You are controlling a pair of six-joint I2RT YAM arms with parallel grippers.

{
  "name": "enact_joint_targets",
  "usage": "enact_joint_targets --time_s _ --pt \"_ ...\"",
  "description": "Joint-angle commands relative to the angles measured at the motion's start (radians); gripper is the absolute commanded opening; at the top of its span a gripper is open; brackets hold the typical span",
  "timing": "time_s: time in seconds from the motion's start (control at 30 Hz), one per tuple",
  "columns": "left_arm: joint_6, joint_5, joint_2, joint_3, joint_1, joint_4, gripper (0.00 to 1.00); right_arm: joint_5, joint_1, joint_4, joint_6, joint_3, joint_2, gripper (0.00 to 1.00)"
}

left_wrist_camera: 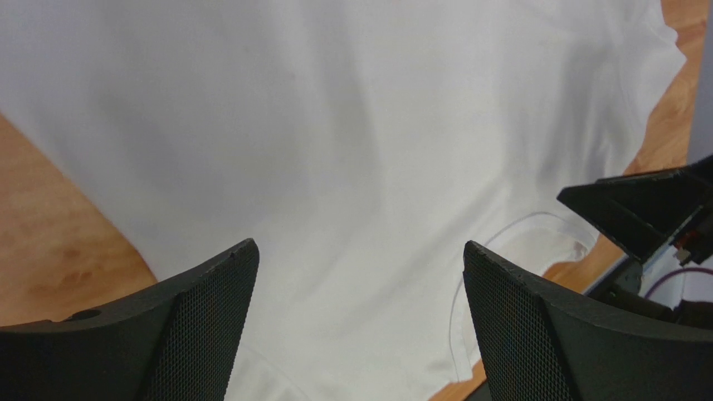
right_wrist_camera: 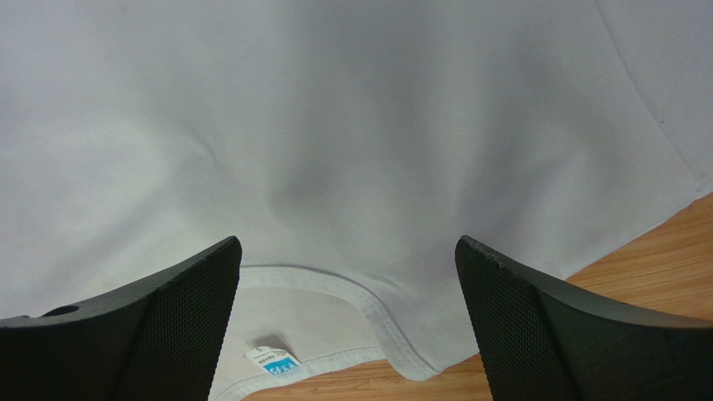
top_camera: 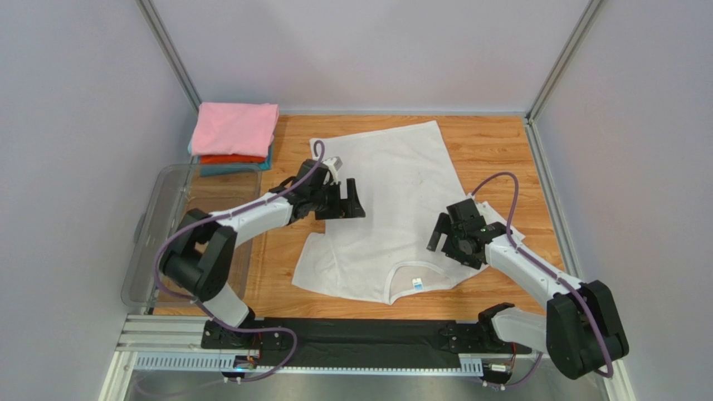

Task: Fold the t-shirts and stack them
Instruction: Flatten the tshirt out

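Left pincer [top_camera: 350, 200], right pincer [top_camera: 442, 230] both spread apart, empty, over white t-shirt [top_camera: 393, 192]. Your risk: one-layer pinch or uneven grabs, so fold skews.

Bench [top_camera: 502, 146] is orangey wood, grain running side to side. A clear plastic bin [top_camera: 167, 180] hugs the bench's left edge, long side going front to back, can't tell if anything's in it. Pale panels [top_camera: 75, 167] wall the bench in on the left, back and right, with silver posts [top_camera: 167, 50] rising at its two back corners. A black strip [top_camera: 360, 338] runs along the bench's near edge, and a slotted silver rail [top_camera: 159, 334] sits at that strip's left end.
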Motion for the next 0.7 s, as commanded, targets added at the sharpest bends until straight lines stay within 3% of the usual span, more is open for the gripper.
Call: enact_joint_targets --time_s 0.0,0.2,0.33,0.43,0.67 --pt "0.057 -0.001 0.124 0.118 0.010 -0.048 0.97 0.029 -0.062 0.074 0.007 -0.012 0.038 1.00" --pt "0.014 0.029 0.258 0.139 0.010 -0.036 0.94 0.002 -0.182 0.126 -0.078 0.037 0.204 1.00" --pt "-0.027 0.089 0.255 0.030 0.007 0.030 0.93 -0.029 -0.229 0.152 -0.110 0.120 0.328 0.96" --pt "-0.086 0.127 0.235 -0.062 -0.013 0.113 0.92 -0.035 -0.251 0.151 -0.119 0.189 0.408 1.00" --pt "-0.280 0.091 0.148 -0.263 -0.183 0.323 0.92 -0.004 -0.266 0.067 -0.199 0.517 0.650 1.00"
